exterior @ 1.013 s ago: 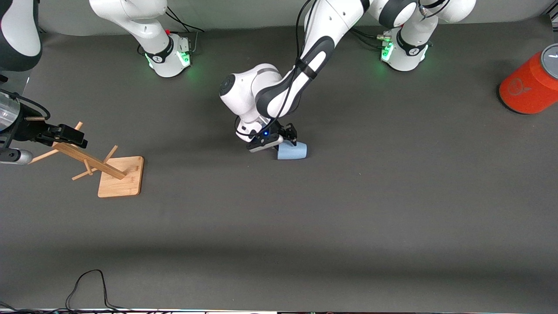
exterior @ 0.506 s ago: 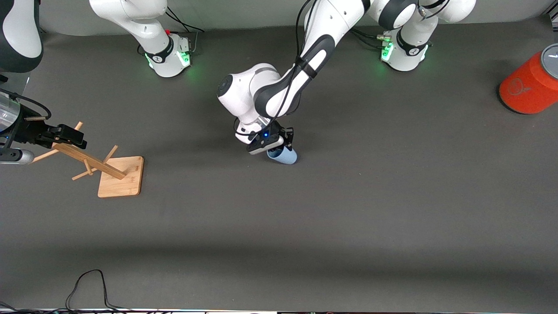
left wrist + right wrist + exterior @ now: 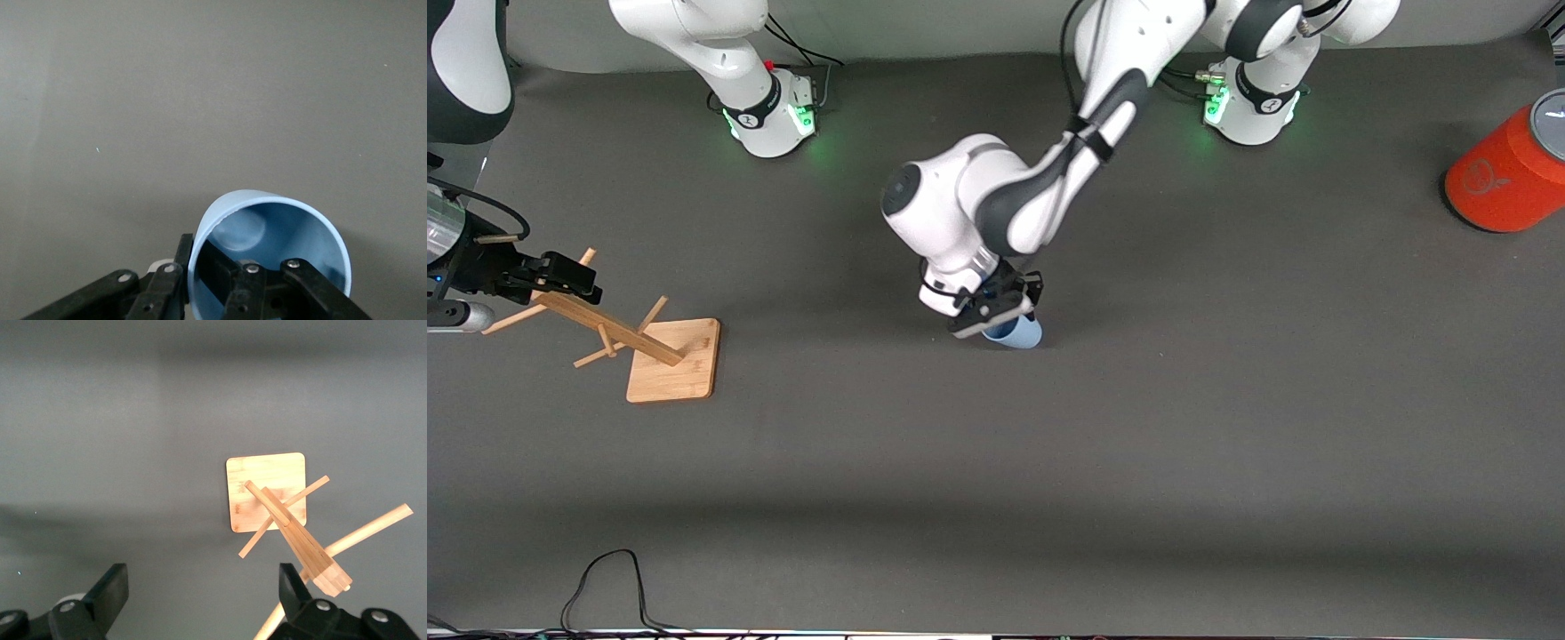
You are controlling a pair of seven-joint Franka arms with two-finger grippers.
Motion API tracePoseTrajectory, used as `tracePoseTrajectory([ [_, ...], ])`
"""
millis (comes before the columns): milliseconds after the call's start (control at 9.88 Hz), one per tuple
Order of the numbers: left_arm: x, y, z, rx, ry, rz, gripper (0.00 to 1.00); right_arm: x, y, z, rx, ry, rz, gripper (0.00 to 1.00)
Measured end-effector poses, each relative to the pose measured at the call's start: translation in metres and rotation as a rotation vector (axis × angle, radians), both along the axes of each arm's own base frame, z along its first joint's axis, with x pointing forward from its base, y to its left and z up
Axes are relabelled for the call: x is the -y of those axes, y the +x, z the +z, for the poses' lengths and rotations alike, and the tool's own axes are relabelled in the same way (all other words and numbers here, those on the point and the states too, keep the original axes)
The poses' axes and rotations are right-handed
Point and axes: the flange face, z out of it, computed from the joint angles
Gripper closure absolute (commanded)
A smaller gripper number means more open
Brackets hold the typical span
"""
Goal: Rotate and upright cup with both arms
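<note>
We see the left end effector [image 3: 1021, 313] clamped on the wall of the small pale-blue plastic cup [image 3: 1017, 333], one finger [image 3: 223, 270] inside its mouth, mid-surface [image 3: 1227, 427]. The right end effector [image 3: 574, 276] hangs spread wide over the bamboo peg stand [image 3: 671, 360], waiting

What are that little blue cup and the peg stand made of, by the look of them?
The cup, pinched at its rim by the left gripper, looks like thin plastic: a smooth, even pale blue wall with a soft sheen inside. The stand below the right gripper looks like bamboo or light wood: tan, with faint grain lines, matte.
</note>
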Motion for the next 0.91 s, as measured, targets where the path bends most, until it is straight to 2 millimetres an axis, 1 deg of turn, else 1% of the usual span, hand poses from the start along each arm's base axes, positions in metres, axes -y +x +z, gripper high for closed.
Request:
tracePoseTrajectory([
  [101, -0.022, 0.020, 0.018, -0.027, -0.077, 0.022, 1.00, -0.001, -0.001, 0.004, 0.007, 0.000, 0.002, 0.00],
  [203, -0.043, 0.033, 0.036, -0.025, -0.164, 0.043, 1.00, -0.001, -0.003, 0.007, 0.013, 0.000, 0.002, 0.00],
  [304, -0.059, 0.032, 0.047, -0.011, -0.244, 0.055, 1.00, -0.001, -0.004, 0.010, 0.017, 0.000, 0.002, 0.00],
  [405, -0.069, 0.020, 0.050, 0.000, -0.303, 0.063, 1.00, 0.000, -0.004, 0.010, 0.018, 0.000, 0.001, 0.00],
  [506, -0.074, 0.005, 0.045, -0.008, -0.348, 0.074, 1.00, 0.000, -0.004, 0.010, 0.017, 0.000, 0.001, 0.00],
  [608, -0.077, -0.008, 0.033, -0.021, -0.396, 0.096, 1.00, 0.000, -0.004, 0.009, 0.014, 0.000, 0.001, 0.00],
  [810, -0.081, -0.027, -0.005, -0.007, -0.466, 0.118, 1.00, -0.002, -0.003, 0.007, 0.010, 0.000, 0.004, 0.00],
  [911, -0.081, -0.038, -0.022, -0.008, -0.474, 0.120, 1.00, -0.002, -0.003, 0.007, 0.010, 0.000, 0.005, 0.00],
])
